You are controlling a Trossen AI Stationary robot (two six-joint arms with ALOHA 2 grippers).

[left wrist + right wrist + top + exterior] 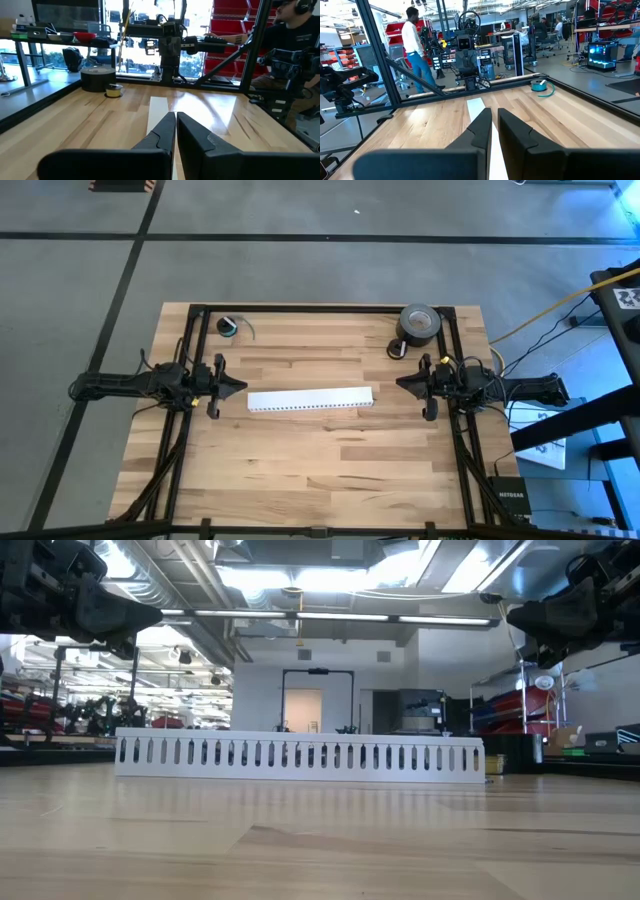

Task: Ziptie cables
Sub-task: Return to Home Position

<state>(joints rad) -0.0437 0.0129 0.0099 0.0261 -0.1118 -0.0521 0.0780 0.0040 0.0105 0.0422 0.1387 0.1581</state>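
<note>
We record the left arm (130, 383) and right arm (505, 386) as matt black, with black cords (143, 363) trailing alongside. The left gripper (176, 116) has black, tapered wedge fingers (162, 132). Yellow marks (443, 362) near each wrist, possibly labels.

The counter (330, 465) is pale butcher-block wood, smooth, with a soft sheen. On it lies the white cable duct (310, 400), of matt slotted plastic. Past the duct's right end is a dull grey tape roll (420, 323). The left gripper (176, 116) and right gripper (494, 111) facing the duct look like matt black plastic.
</note>
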